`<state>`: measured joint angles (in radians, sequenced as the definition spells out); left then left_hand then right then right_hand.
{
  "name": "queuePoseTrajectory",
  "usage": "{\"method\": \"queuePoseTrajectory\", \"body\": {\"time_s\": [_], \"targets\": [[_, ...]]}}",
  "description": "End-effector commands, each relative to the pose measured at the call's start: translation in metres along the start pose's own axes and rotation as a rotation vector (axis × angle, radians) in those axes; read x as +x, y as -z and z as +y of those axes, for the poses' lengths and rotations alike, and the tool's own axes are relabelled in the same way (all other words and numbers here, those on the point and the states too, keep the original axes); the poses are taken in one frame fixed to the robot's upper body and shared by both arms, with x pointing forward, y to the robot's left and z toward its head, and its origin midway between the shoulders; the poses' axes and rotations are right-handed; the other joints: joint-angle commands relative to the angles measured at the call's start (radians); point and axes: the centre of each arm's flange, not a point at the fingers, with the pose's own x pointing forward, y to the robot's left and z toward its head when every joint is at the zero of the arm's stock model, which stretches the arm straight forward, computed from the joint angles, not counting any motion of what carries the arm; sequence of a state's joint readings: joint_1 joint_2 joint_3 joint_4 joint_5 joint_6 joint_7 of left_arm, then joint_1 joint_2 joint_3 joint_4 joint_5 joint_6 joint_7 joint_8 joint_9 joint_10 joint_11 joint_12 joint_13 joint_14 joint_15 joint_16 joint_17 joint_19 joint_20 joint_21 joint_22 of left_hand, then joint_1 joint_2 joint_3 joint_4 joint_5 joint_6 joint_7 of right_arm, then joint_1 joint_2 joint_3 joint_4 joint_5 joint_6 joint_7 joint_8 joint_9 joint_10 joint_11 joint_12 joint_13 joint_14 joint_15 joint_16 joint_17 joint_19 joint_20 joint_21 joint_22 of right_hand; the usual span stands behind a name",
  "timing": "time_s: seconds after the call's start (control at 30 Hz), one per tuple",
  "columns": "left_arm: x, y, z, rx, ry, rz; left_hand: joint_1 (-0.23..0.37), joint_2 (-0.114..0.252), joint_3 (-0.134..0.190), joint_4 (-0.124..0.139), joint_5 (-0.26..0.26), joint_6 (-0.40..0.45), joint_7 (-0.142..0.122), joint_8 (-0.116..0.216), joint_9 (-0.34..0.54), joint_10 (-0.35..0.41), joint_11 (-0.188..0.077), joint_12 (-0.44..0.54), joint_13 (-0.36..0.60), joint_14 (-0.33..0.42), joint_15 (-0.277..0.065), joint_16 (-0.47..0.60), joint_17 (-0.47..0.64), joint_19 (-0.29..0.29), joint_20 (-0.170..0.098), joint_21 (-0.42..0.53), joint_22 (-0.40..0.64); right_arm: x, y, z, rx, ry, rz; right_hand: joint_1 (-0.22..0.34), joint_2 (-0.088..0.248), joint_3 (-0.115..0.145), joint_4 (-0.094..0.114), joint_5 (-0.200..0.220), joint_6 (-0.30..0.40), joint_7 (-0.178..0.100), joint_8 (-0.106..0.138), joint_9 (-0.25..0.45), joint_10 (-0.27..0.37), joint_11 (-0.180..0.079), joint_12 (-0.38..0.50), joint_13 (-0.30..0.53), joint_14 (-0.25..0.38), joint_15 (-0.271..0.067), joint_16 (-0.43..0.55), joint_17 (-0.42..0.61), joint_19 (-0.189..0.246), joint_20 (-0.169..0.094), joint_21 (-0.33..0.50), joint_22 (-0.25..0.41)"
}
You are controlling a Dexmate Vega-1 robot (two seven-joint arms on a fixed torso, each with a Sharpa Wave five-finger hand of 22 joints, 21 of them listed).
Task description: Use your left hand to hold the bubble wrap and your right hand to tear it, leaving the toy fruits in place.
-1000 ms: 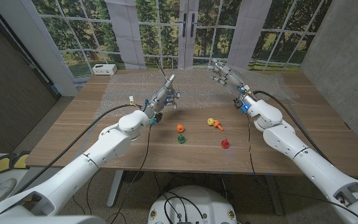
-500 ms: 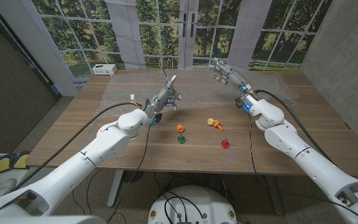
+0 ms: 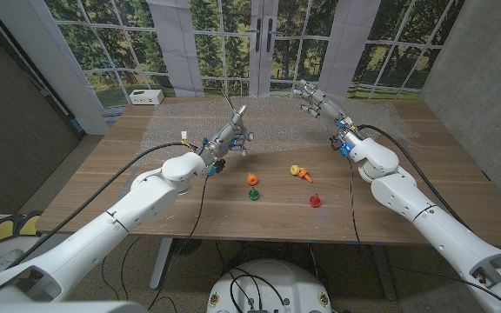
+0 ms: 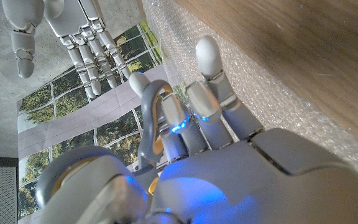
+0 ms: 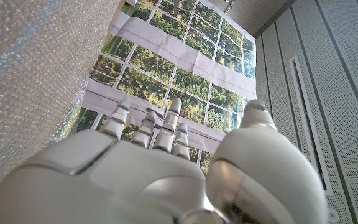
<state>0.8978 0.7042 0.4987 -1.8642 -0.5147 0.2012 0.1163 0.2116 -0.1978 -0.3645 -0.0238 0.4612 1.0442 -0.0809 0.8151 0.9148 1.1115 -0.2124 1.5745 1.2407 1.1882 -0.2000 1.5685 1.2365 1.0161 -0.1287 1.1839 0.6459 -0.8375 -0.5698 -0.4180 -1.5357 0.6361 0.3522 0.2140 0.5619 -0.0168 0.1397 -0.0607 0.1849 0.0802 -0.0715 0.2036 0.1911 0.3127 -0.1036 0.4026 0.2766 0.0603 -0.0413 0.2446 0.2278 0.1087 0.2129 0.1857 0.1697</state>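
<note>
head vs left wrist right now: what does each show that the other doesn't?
Head view alone: the toy fruits on the bare wood of the table, both arms, and a white box at the far left corner.

Left wrist view alone: a close look at the bubble wrap's texture and at the left hand's fingers, curled closed.

Shared: the bubble wrap, the left hand, the right hand, the window backdrop.

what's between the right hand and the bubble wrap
Nothing visible. The right hand hovers with its fingers apart over the far part of the bubble wrap. The toy fruits lie nearer the front edge, off its path. The left hand is further left, over the wrap.
</note>
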Motion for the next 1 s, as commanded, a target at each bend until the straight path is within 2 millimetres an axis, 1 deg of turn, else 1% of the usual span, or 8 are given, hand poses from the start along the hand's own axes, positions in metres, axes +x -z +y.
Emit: {"method": "queuePoseTrajectory", "body": {"time_s": [0.03,0.43,0.7,0.8,0.83,0.87,0.97,1.0], "targets": [[-0.010,-0.001,0.005,0.007,0.000,0.013,-0.012,0.001,-0.001,-0.013,-0.003,-0.002,0.005,0.410,0.285,-0.001,0.002,0.004,0.003,-0.005,0.000,0.005,0.002,0.007,0.006,0.007,-0.003,0.000,0.001,-0.002,-0.006,0.008,0.003,-0.009,0.001,-0.006,-0.001,-0.003,0.000,0.002,0.005,0.001,0.005,0.009,-0.005,0.001,-0.004,-0.009,0.007,0.001,-0.006,0.000,0.003,0.003],[-0.022,-0.004,0.012,0.005,-0.003,0.001,-0.017,0.004,0.001,-0.028,0.000,-0.005,0.004,0.415,0.276,0.000,0.002,0.004,0.003,-0.004,-0.001,0.005,0.002,0.008,0.005,0.009,-0.003,0.000,-0.002,-0.002,-0.019,0.015,0.001,-0.010,0.002,-0.007,-0.003,-0.002,-0.001,0.002,0.005,0.001,0.004,0.004,-0.010,0.002,-0.005,-0.009,0.008,0.000,-0.007,-0.001,0.003,0.003],[-0.028,-0.005,0.013,0.003,-0.008,0.002,-0.019,0.006,0.003,-0.037,0.003,-0.007,0.004,0.420,0.273,0.001,0.002,0.004,0.002,-0.002,-0.001,0.005,0.002,0.009,0.004,0.011,-0.003,-0.002,-0.003,-0.002,-0.031,0.019,-0.005,-0.009,0.004,-0.007,-0.005,-0.002,-0.002,0.001,0.004,0.001,0.006,0.008,-0.014,0.003,-0.003,-0.008,0.009,-0.001,-0.006,-0.001,0.003,0.003],[-0.031,-0.005,0.013,0.007,-0.007,-0.004,-0.021,0.008,0.004,-0.044,0.006,-0.008,0.004,0.426,0.277,0.001,0.002,0.004,0.002,-0.002,0.000,0.004,0.002,0.010,0.003,0.010,-0.006,-0.004,-0.005,-0.003,-0.059,0.040,-0.002,-0.005,0.006,-0.005,-0.009,-0.002,0.000,-0.001,0.005,0.001,0.008,0.008,-0.017,0.003,-0.023,-0.003,0.001,-0.003,-0.007,-0.001,0.003,0.003],[-0.032,-0.006,0.013,0.009,-0.009,-0.005,-0.021,0.009,0.004,-0.046,0.006,-0.003,0.004,0.417,0.258,0.002,0.002,0.004,0.002,-0.001,-0.001,0.004,0.002,0.009,0.003,0.013,-0.003,-0.005,-0.006,-0.003,-0.066,0.047,-0.002,-0.004,0.006,-0.005,-0.010,-0.001,0.002,-0.002,0.006,0.001,0.008,0.009,-0.018,0.003,-0.026,-0.003,0.000,-0.003,-0.009,0.000,0.002,0.003],[-0.033,-0.006,0.013,0.007,-0.011,-0.005,-0.022,0.009,0.004,-0.048,0.007,-0.008,0.002,0.426,0.272,0.001,0.003,0.004,0.002,-0.001,-0.001,0.004,0.002,0.008,0.004,0.013,-0.003,-0.006,-0.006,-0.004,-0.078,0.054,-0.003,-0.003,0.007,-0.004,-0.011,-0.001,0.002,-0.002,0.006,0.001,0.008,0.008,-0.018,0.003,-0.027,-0.003,0.000,-0.003,-0.010,0.000,0.002,0.003],[-0.036,-0.005,0.014,0.000,-0.014,-0.004,-0.022,0.009,0.004,-0.049,0.007,-0.008,0.003,0.429,0.275,0.002,0.002,0.004,0.002,-0.001,-0.001,0.004,0.002,0.009,0.003,0.012,-0.005,-0.009,-0.009,-0.006,-0.107,0.071,-0.001,0.002,0.009,-0.002,-0.013,-0.001,0.004,-0.003,0.007,0.001,0.011,0.001,-0.019,0.004,-0.028,-0.001,-0.001,-0.005,-0.013,0.000,0.001,0.003],[-0.037,-0.005,0.014,0.001,-0.013,-0.003,-0.022,0.009,0.005,-0.050,0.008,-0.009,0.005,0.429,0.276,0.002,0.002,0.004,0.002,-0.001,-0.001,0.004,0.002,0.008,0.003,0.013,-0.003,-0.009,-0.009,-0.007,-0.115,0.072,0.000,0.006,0.011,0.000,-0.016,-0.001,0.006,-0.004,0.008,0.001,0.012,-0.014,-0.021,0.004,-0.028,-0.002,-0.001,-0.006,-0.016,0.000,0.000,0.003]]}}
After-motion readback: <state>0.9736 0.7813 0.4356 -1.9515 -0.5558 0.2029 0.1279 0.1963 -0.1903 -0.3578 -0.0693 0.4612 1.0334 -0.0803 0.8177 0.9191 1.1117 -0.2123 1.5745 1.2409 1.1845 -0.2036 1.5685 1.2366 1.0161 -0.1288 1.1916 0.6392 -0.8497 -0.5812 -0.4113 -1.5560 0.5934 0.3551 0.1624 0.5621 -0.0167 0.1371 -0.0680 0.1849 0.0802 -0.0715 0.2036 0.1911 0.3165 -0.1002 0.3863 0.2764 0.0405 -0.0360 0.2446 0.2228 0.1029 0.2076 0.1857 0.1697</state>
